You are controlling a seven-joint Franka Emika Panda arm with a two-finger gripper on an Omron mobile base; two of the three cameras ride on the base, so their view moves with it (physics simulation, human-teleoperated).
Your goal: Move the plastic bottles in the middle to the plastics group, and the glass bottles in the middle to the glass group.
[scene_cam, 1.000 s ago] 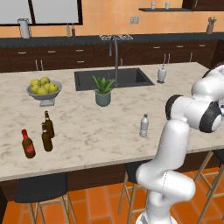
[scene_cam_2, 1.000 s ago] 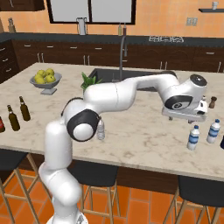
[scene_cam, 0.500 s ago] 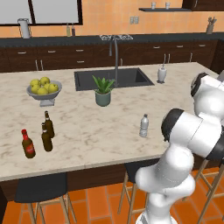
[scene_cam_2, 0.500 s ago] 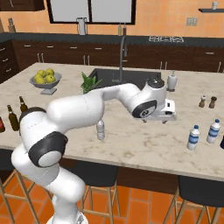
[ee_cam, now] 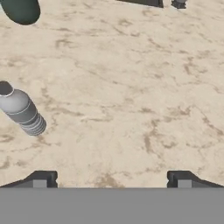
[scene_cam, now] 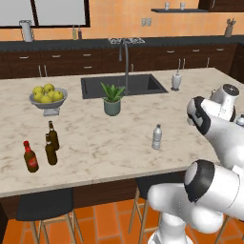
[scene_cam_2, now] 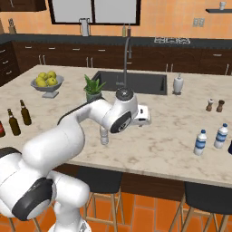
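A marble desk [scene_cam: 105, 143] with a sink holds one plain greyish plastic bottle [scene_cam: 157, 137] with a dark grey cap, standing upright near the middle front. In the right base view the robot's arm hides only the top of it. The fingers [ee_cam: 111, 179] are spread wide open above bare desk, holding nothing, the bottle off to their left in the hand view. Two blue-labelled bottles [scene_cam_2: 200, 142] stand at the far right; their print is too small to read. Two brown bottles [scene_cam: 51, 143] and a red-labelled bottle [scene_cam: 30, 157] stand at the left; its label is unreadable.
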